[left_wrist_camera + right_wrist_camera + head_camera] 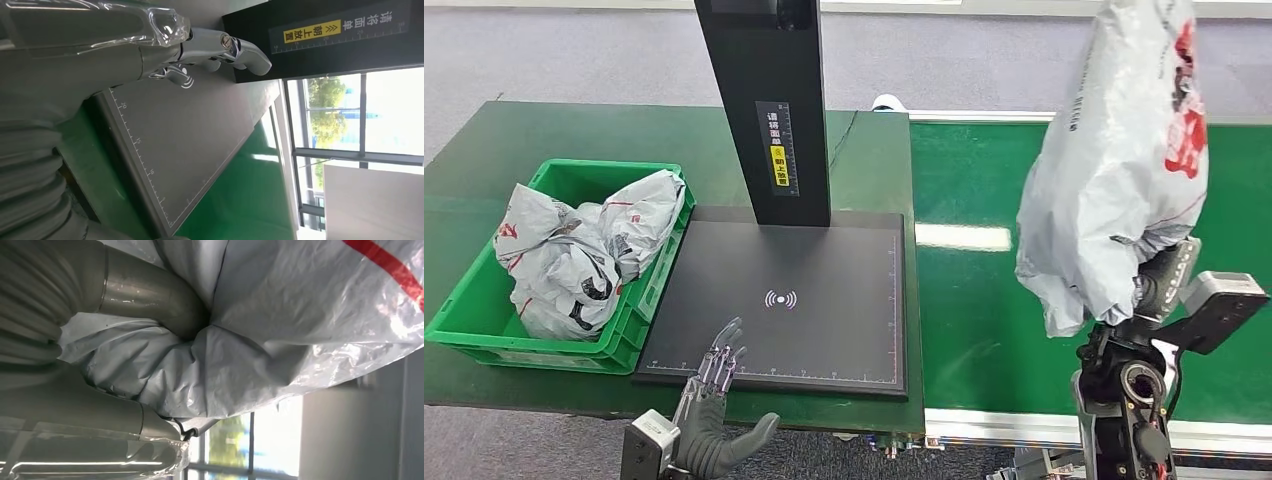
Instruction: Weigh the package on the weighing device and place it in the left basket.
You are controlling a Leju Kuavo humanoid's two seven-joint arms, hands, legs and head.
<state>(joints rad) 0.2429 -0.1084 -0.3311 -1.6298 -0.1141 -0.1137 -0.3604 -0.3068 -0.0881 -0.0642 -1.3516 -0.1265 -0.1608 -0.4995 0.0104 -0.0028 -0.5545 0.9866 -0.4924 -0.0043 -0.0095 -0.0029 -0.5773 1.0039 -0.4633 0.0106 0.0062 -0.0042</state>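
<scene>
A grey plastic package [1119, 150] with red print is held high over the green conveyor [984, 300] by my right hand [1162, 275], whose thumb and fingers press into its lower end [200, 355]. The black weighing platform [824, 340] with its black column [769, 110] lies bare at the centre. My left hand [714, 400] hovers open, fingers spread, over the platform's near left corner [150, 165]. The green basket [484, 310] stands left of the scale.
Several crumpled grey packages [584, 250] fill the basket. The dark green table [504, 150] extends behind and left of it. A window and white wall [350, 120] appear beyond the scale in the left wrist view.
</scene>
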